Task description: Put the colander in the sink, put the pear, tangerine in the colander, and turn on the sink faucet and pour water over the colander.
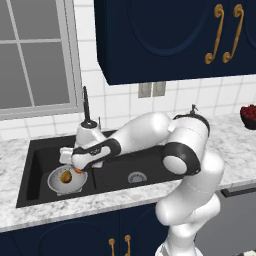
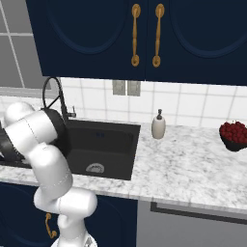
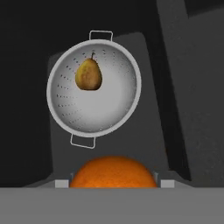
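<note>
Sink holds colander with pear; tool seemingly grips tangerine

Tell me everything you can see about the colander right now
The colander is a round silvery metal bowl, dotted with rows of small holes, with a rolled rim and two thin wire loop handles on opposite sides. It sits upright on the floor of the black sink, in the left basin. The pear lies inside it, off centre toward one handle. The gripper holds the tangerine above it, not touching the colander.
</note>
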